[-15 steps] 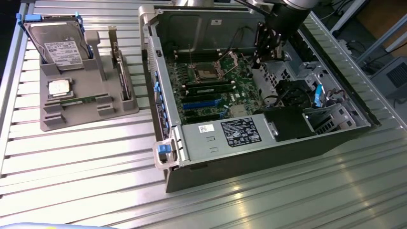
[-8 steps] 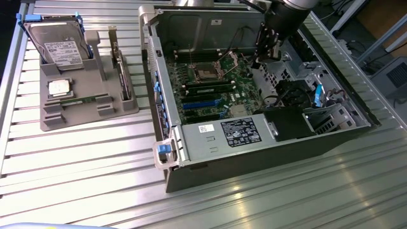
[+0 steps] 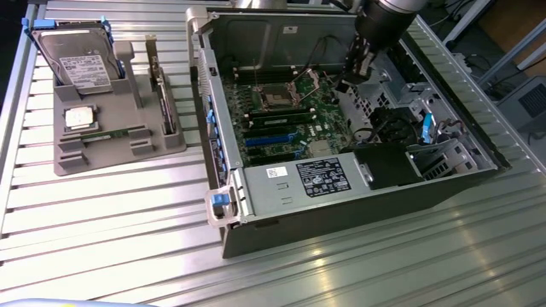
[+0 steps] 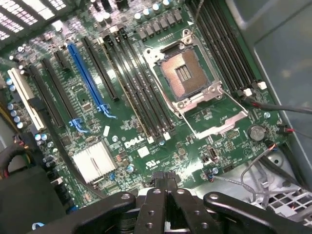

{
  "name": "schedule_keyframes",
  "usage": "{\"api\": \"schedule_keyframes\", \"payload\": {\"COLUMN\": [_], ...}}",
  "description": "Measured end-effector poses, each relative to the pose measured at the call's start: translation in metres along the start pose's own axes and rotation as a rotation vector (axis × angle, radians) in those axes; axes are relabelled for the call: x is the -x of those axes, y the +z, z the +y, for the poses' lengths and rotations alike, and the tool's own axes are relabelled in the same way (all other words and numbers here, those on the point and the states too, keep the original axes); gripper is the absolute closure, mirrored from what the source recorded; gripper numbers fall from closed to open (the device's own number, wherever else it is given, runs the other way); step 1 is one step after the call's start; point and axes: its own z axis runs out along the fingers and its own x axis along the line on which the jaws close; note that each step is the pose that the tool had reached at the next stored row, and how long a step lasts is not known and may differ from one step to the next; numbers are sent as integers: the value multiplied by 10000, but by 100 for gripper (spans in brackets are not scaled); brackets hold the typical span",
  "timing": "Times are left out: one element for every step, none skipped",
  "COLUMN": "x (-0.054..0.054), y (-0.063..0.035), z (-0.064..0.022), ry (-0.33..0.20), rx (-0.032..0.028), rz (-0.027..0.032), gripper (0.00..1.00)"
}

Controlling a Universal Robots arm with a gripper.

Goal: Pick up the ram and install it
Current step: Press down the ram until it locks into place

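Observation:
The ram (image 3: 109, 135), a thin green stick, lies in a slot of the grey holder tray (image 3: 85, 160) on the exterior view's left, far from the arm. My gripper (image 3: 346, 83) hangs inside the open computer case (image 3: 341, 211), over the motherboard's far right part. In the wrist view the gripper (image 4: 165, 184) is shut, its black fingers (image 4: 157, 204) pressed together with nothing between them. Below it lie the motherboard's long black memory slots (image 4: 139, 90) and the open processor socket (image 4: 187, 73).
The tray also carries a hard drive (image 3: 81, 61), a small square silver chip (image 3: 79, 118) and a dark expansion card (image 3: 162, 96) standing on edge. Loose cables (image 4: 273, 109) and the case wall (image 3: 217, 96) hem in the motherboard. A power supply (image 3: 307, 179) fills the case's near end.

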Motion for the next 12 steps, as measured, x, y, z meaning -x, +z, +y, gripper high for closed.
{"api": "schedule_keyframes", "payload": {"x": [0,0,0,0,0,0,0,0,0,0,0,0], "y": [-1,-1,0,-1,0,0,0,0,-1,0,0,0], "z": [0,0,0,0,0,0,0,0,0,0,0,0], "ry": [245,499,653,786,1174,1381,1622,1772,1949,2132,2510,2759], "rx": [1,1,1,2,4,6,8,10,11,13,16,18], "rz": [-4,-9,-11,-13,-23,-29,-36,-40,-44,-50,-61,-68], "gripper": [89,89,89,89,89,89,89,89,89,89,89,89]}}
